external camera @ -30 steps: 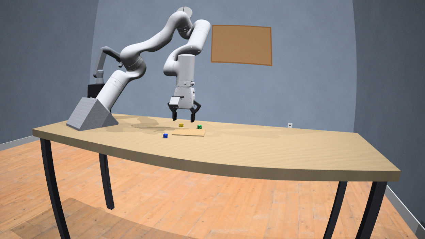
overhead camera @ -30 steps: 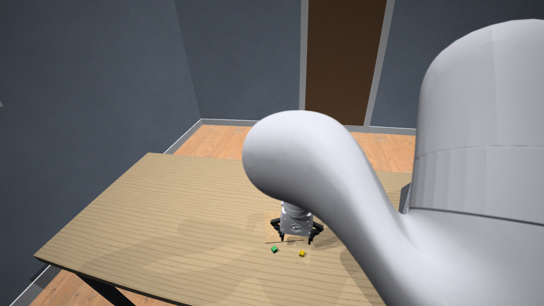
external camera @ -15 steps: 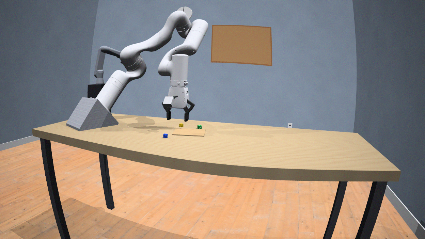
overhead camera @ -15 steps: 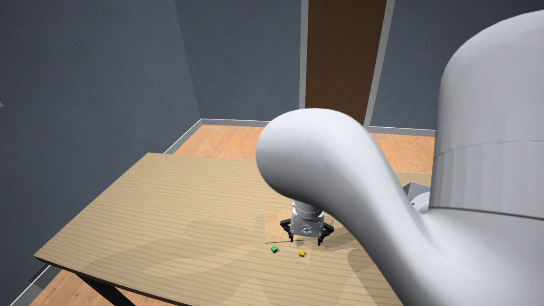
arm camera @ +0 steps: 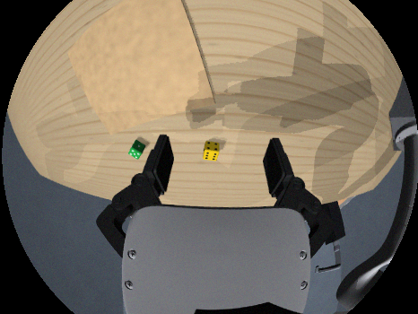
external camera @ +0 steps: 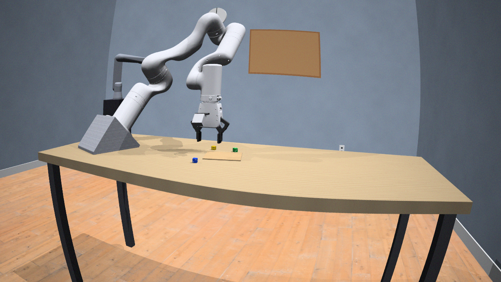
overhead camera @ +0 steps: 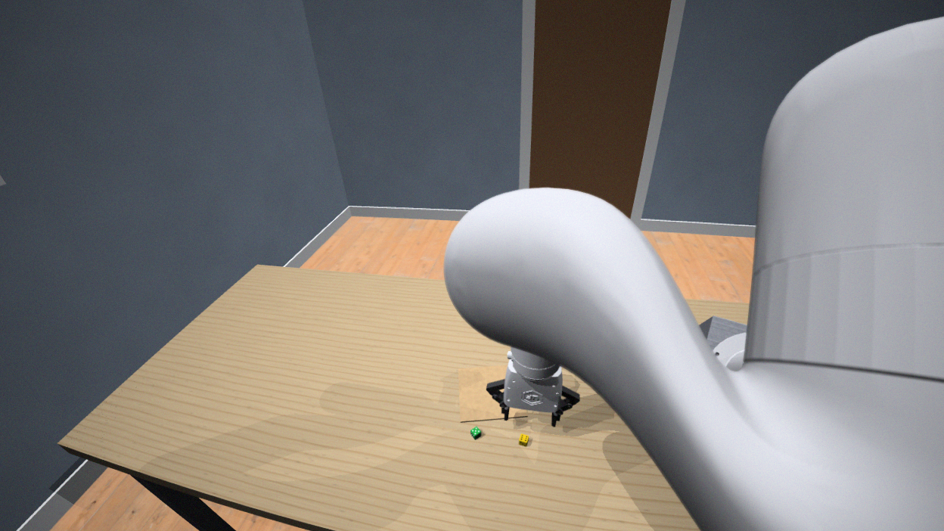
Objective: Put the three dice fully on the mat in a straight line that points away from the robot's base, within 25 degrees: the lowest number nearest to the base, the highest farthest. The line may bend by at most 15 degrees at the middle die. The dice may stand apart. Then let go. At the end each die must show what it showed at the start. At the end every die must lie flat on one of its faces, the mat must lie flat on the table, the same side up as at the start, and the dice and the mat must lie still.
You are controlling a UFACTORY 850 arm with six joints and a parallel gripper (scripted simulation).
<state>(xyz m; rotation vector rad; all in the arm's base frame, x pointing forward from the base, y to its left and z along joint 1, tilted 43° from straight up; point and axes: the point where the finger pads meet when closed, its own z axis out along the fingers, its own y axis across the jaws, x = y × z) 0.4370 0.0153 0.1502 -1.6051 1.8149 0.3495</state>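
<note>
A thin tan mat (external camera: 223, 156) lies flat on the wooden table; it also shows in the wrist view (arm camera: 140, 58) and partly in the top view (overhead camera: 478, 392). A yellow die (external camera: 213, 147) (overhead camera: 523, 439) (arm camera: 209, 152) and a green die (external camera: 235, 149) (overhead camera: 475, 432) (arm camera: 137, 149) sit on the bare table just off one edge of the mat. A blue die (external camera: 194, 160) sits on the table off the opposite side. My gripper (external camera: 209, 137) (overhead camera: 532, 416) (arm camera: 219, 147) is open and empty, hanging above the table close to the yellow die.
The arm's grey wedge base (external camera: 104, 135) stands at the table's left end in the exterior view. The arm's white links (overhead camera: 693, 317) hide the blue die and much of the mat in the top view.
</note>
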